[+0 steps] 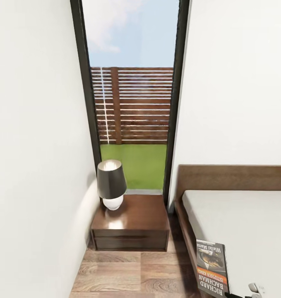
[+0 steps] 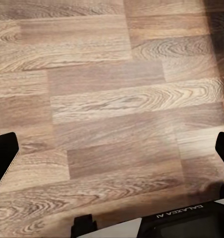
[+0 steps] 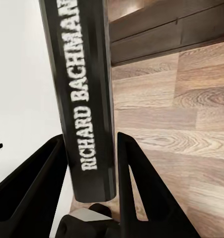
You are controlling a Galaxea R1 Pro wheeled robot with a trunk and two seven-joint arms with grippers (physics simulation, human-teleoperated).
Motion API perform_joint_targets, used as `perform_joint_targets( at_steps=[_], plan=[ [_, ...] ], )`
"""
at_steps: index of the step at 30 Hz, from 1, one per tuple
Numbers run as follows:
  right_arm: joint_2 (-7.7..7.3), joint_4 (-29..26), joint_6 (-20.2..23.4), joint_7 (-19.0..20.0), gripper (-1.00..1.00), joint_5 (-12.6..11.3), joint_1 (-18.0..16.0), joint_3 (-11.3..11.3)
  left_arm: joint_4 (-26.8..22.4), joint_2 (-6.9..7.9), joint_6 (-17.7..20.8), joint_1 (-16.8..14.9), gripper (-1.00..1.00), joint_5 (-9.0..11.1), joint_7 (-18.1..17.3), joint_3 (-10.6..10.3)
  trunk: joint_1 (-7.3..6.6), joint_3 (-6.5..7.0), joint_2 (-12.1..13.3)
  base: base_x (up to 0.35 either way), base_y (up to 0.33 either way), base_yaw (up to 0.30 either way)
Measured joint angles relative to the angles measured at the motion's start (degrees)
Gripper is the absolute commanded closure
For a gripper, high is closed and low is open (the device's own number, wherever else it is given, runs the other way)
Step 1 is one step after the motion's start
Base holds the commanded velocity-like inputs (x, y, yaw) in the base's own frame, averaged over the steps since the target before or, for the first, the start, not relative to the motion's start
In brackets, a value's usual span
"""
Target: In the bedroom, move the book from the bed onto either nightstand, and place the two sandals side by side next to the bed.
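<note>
Gripping book [image 3: 89, 99], right claw [image 3: 89, 163] clamps black spine, white "RICHARD BACHMAN"; left claw [image 2: 112, 148] wide.

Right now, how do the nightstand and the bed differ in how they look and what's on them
The nightstand is a small, glossy dark-brown cabinet with drawer fronts; the bed is far larger, with a plain light-grey mattress. The nightstand carries a lamp with a dark shade; the book is held in the air over the bed's edge, its spine between the fingers of the right gripper. The nightstand sits below the window, the bed along the white wall. Both share dark brown wood.
</note>
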Motion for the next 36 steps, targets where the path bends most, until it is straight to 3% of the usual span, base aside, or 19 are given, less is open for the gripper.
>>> perform_joint_targets(
  at_steps=[36],
  plan=[
    [0.00,0.0,0.0,0.0,1.00,0.0,0.0,0.0,0.0,0.00,0.0,0.0,-1.00,0.0,0.0,0.0,0.00,0.00,0.0,0.327,0.000,0.000]
  ],
)
